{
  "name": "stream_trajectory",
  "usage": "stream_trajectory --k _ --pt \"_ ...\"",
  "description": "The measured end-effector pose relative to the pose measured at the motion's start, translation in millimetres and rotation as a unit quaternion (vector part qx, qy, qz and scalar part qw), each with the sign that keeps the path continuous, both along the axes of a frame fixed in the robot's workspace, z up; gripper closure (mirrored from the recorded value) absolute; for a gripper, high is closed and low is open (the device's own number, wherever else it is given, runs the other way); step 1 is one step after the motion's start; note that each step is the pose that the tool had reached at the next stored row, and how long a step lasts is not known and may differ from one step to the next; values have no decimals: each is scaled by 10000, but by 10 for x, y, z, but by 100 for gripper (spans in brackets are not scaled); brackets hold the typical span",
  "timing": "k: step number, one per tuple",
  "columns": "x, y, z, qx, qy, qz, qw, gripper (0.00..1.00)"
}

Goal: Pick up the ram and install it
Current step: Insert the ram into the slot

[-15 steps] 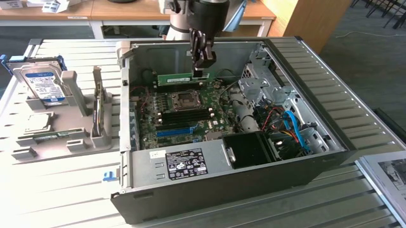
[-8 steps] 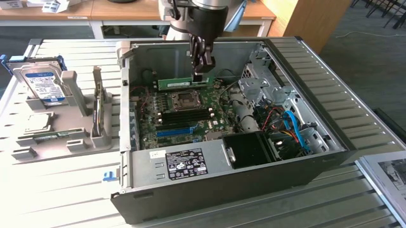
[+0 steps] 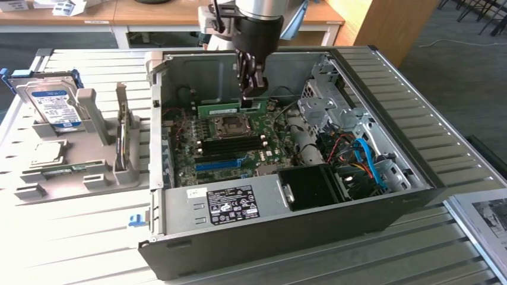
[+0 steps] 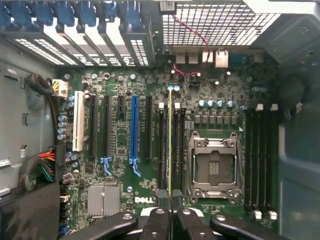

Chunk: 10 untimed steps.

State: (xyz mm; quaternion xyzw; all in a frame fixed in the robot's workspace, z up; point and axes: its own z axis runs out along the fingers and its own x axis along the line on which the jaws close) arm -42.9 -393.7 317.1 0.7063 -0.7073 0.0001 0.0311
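Our gripper (image 3: 252, 102) (image 4: 170, 202) is inside the open computer case (image 3: 317, 231), jaws pinching the ram (image 3: 218, 108) (image 4: 170, 140) partway along its length. In the exterior view we see the ram at twelve o'clock of the CPU socket (image 3: 230, 124) (image 4: 215, 167), aligned with the memory slots (image 4: 162, 145).

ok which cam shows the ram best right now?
Exterior view: the ram shows its green face, held in the gripper above the motherboard. The wrist view gives it edge-on, a thin line between the fingers over the memory slots.
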Motion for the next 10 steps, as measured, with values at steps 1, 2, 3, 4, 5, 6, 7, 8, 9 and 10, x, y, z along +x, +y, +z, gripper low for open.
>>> stream_trajectory --k 1,2,3,4,5,6,7,8,9,10 --pt "0 0 -13 -16 0 0 10000 88" --pt "0 0 -26 -32 0 0 10000 88" --pt "0 0 -38 -47 0 0 10000 88" --pt "0 0 -48 -62 0 0 10000 88" --pt "0 0 -59 -78 0 0 10000 88" --pt "0 0 -70 -95 0 0 10000 88" --pt "0 0 -81 -110 0 0 9999 88" --pt "0 0 -92 -127 0 0 9999 88" --pt "0 0 -102 -143 0 0 9999 88" --pt "0 0 -111 -159 0 0 9999 88"
